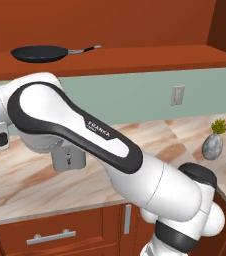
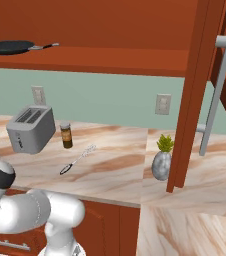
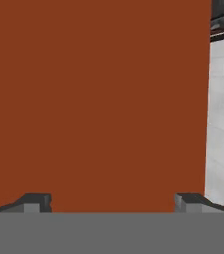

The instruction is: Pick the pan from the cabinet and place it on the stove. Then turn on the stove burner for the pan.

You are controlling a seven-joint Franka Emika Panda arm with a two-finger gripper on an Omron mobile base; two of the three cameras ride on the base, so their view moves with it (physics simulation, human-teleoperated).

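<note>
Pan (image 1: 40, 53) on cabinet (image 2: 110, 60) shelf | toaster (image 2: 31, 128), whisk (image 2: 77, 160) below — on counter (image 2: 115, 170) | tool (image 3: 113, 202) open — facing wood

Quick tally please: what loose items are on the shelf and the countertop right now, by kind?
Pan on the cabinet shelf: 1
Toaster: 1
Spice jar: 1
Whisk: 1
Potted plant: 1
Total: 5, the last four on the countertop
</note>
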